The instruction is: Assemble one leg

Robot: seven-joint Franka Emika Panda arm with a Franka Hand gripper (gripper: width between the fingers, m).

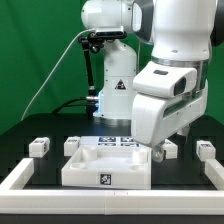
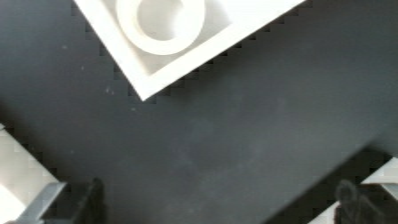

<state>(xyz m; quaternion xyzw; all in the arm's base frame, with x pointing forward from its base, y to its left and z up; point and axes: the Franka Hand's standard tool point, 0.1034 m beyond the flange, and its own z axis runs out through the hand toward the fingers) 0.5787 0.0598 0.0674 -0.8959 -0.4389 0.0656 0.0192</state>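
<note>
- Black table fills the scene, and a green curtain closes it at 12 o'clock.
- Nearest in the exterior view, a white front rail runs across at 6 o'clock.
- Just behind it, the large white tabletop lies flat at the centre.
- At 3 o'clock of the tabletop the hand hangs low. In the wrist view its fingers are spread wide with only bare table between them, and one tabletop corner with a round hole is near.
- At about 3 o'clock of the hand, the leg lies on the table just beside it and is not held.
- Other legs lie at 9 o'clock of the tabletop and further out at 3 o'clock.
- I judge the leg to be light, stiff and not fragile, but its smooth faces may slip. It is best to pinch two flat opposite sides near the middle and keep it level.
- Farther, at 12 o'clock, come the marker board and then the robot base.
</note>
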